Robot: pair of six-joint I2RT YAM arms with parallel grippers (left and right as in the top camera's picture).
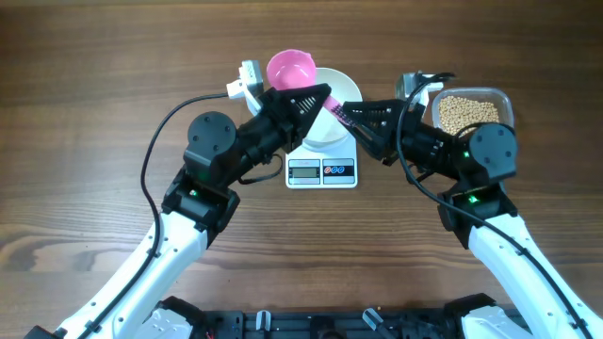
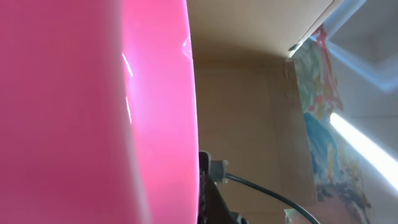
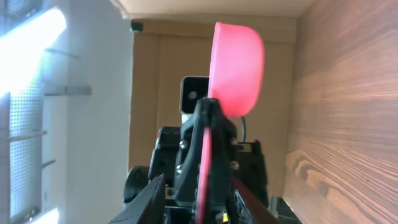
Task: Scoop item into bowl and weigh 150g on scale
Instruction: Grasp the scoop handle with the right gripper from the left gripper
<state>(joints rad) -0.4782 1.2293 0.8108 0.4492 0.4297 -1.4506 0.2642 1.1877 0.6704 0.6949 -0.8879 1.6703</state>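
The left hand [image 1: 323, 95] is clamping the pink scoop [image 1: 290, 68] above the bowl [image 1: 344, 86], the right hand [image 1: 346, 114] straddling its handle [image 3: 203, 168], half open

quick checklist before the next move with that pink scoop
1. Left hand shut on pink scoop handle: ok.
2. Right hand gripping the handle: not ok, its fingers flank it with gaps.
3. Scoop empty: ok.
4. White bowl sitting on scale: ok.
5. Scale display readable: cannot tell, too small.
6. Beans in clear tub, uncovered: ok.
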